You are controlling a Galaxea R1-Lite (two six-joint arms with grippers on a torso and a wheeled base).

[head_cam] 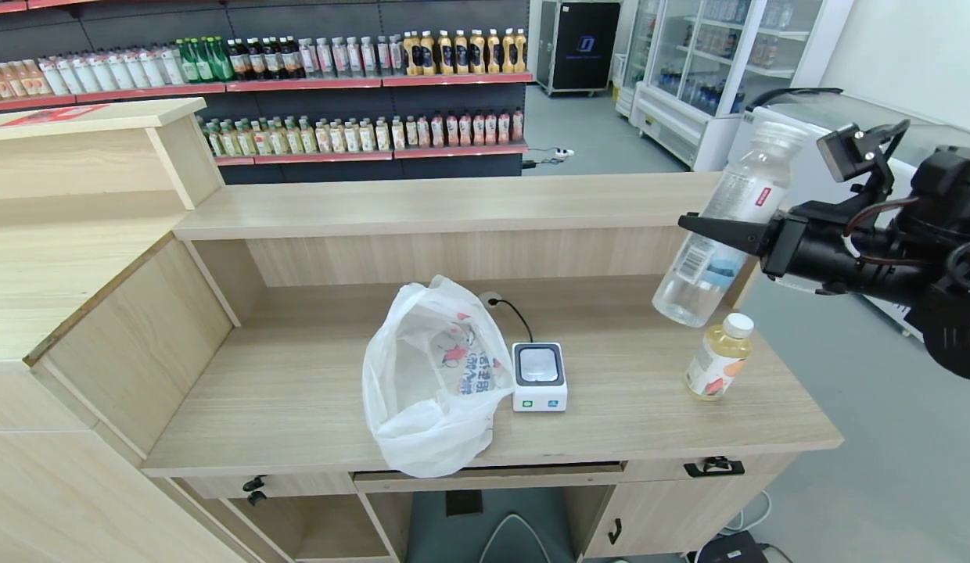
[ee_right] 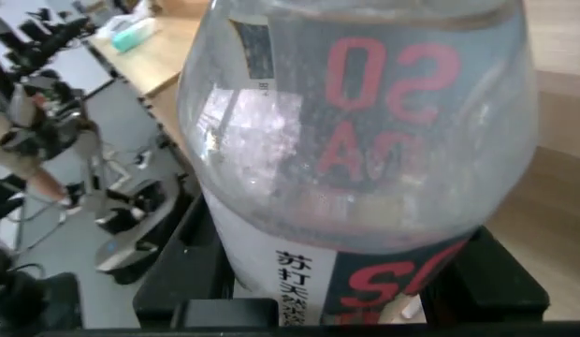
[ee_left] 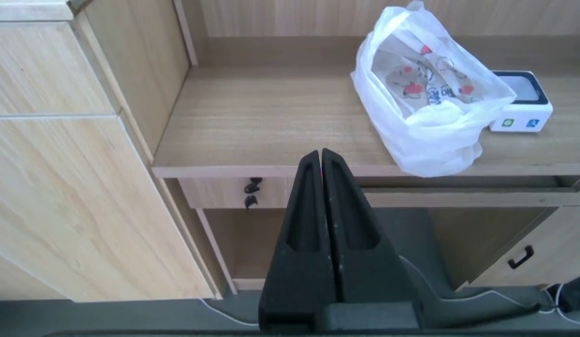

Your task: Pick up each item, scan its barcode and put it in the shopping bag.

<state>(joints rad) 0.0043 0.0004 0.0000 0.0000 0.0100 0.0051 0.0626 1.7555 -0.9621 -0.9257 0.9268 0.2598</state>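
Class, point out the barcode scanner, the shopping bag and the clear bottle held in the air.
barcode scanner (head_cam: 538, 366), head view, on its top scanning window.
shopping bag (head_cam: 426, 450), head view, on its lower front wall.
clear bottle (head_cam: 695, 262), head view, on its barcode label.

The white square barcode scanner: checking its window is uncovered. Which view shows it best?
Head view: the white square barcode scanner sits whole, window up, beside the white plastic bag. The left wrist view catches part of it behind the bag. The right wrist view faces the held clear bottle.
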